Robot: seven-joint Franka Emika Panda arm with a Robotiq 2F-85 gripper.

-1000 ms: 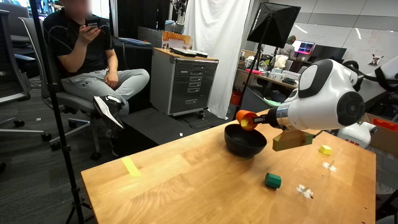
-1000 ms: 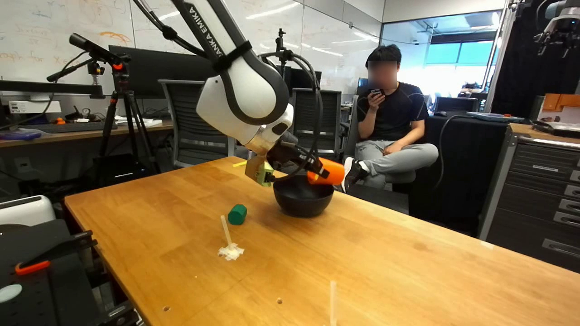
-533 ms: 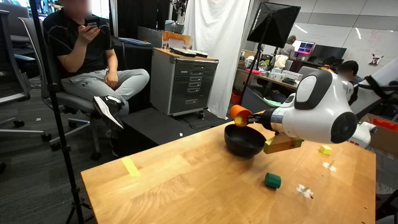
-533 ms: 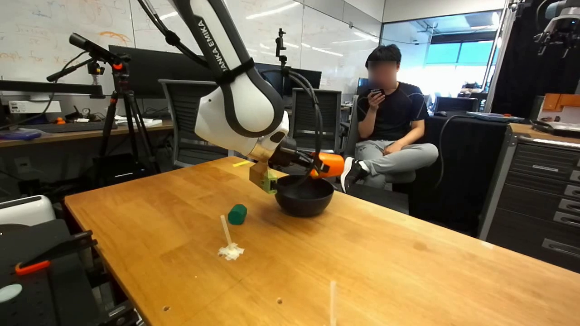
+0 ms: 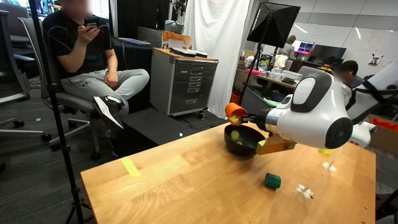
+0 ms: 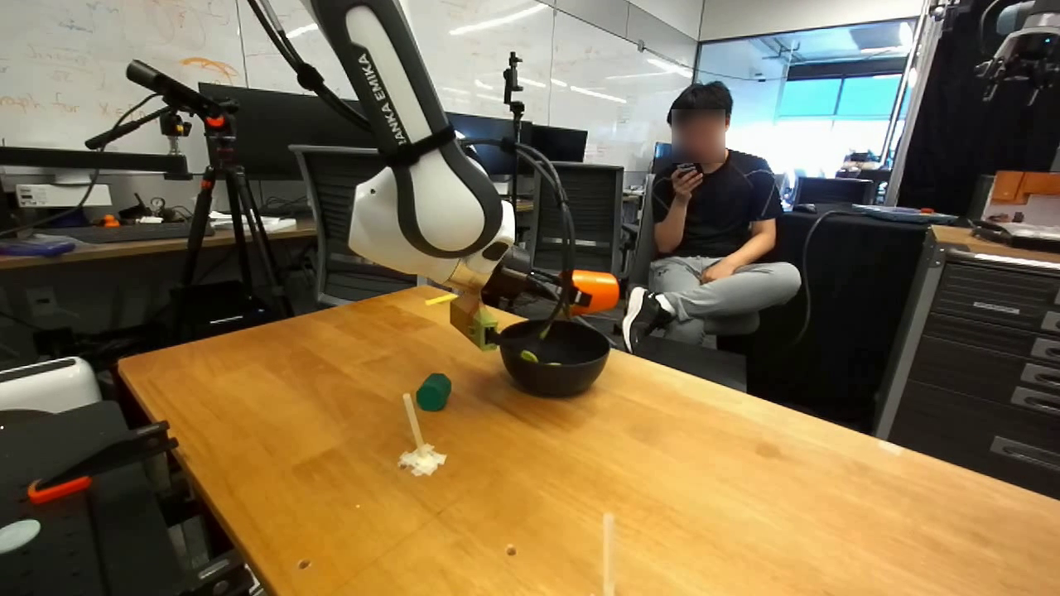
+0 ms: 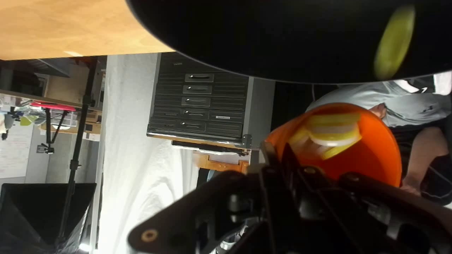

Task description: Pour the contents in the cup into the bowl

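My gripper (image 5: 245,118) is shut on the wall of the orange cup (image 5: 233,109), one finger inside it. The cup is tilted over the far part of the black bowl (image 5: 231,147), its mouth turned down toward the bowl. The cup and bowl show in the other views too: cup (image 6: 598,291), bowl (image 6: 555,377), cup (image 7: 378,151), bowl (image 7: 247,38). Yellowish-green contents (image 7: 333,132) are still inside the cup. One blurred bit (image 7: 394,42) is in the air above the bowl; bits (image 6: 528,356) show inside the bowl. The bowl's bottom is partly hidden.
A dark green block (image 5: 272,181) lies on the wooden table (image 5: 186,193) near the bowl. A yellow block (image 5: 326,151) is partly hidden by the arm. A pale stick (image 6: 414,422) stands taped to the table. The bowl stands near a table edge.
The gripper and cup have shifted across the bowl, and the cup is tipped further down. Bits have left the cup; the bowl showed none before. The bowl has not moved.
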